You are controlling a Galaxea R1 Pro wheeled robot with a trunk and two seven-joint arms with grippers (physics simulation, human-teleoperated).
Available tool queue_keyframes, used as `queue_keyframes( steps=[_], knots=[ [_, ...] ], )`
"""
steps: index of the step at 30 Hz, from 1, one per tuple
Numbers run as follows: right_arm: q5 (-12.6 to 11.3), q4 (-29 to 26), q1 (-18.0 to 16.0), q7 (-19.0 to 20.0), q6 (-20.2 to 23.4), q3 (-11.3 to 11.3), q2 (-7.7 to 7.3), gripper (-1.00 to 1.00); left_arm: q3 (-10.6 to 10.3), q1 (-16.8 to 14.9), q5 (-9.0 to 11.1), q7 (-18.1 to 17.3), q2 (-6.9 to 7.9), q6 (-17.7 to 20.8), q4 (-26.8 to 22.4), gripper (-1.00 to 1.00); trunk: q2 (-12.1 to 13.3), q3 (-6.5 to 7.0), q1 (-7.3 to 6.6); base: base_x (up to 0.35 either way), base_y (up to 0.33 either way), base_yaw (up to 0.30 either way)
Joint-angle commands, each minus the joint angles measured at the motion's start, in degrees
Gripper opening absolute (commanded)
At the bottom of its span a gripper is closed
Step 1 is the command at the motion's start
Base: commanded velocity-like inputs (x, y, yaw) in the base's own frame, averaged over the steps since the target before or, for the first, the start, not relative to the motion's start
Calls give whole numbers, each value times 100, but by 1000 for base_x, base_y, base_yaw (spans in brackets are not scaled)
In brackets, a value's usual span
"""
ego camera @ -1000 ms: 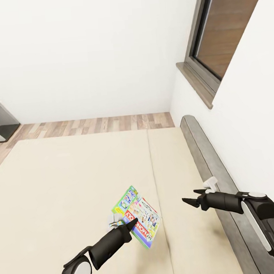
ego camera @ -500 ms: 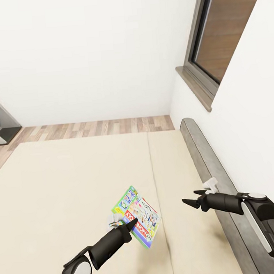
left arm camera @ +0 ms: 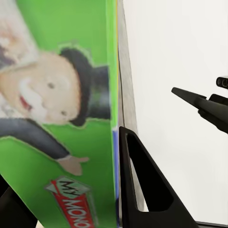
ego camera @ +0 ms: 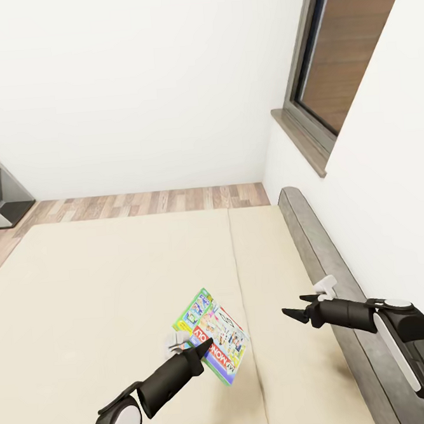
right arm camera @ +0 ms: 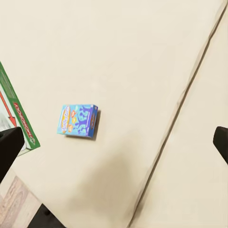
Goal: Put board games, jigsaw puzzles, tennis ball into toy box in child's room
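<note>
— Where are you?

— Over the beige bed [ego camera: 115, 277], grey headboard [ego camera: 316, 242] by the white wall, window [ego camera: 346, 48] above, plank floor [ego camera: 147, 202] beyond.

— Your grippers?

— My left gripper [ego camera: 192, 347] is clamped on the green board game [ego camera: 212, 334], lifted. My right gripper [ego camera: 293, 313] hangs parted. A blue board game [right arm camera: 78, 120] lies flat on the mattress.

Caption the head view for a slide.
Left gripper holds a green board game above the bed; right gripper open.
</note>
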Motion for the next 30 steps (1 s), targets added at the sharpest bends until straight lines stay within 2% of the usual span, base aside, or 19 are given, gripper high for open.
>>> queue_keyframes(
  steps=[1,26,30],
  knots=[
    [-31,-2,-4,2,47,-4,-1,100,-1,-4,42,4,3,28,-4,-100,-9,0,3,0,0,0],
    [-31,-39,16,-1,47,1,-1,100,16,18,5,23,3,21,33,-100,-9,220,3,0,0,0],
    [-28,-40,17,-4,47,3,5,100,112,23,8,23,3,20,54,-100,-9,255,3,0,0,0]
  ],
)
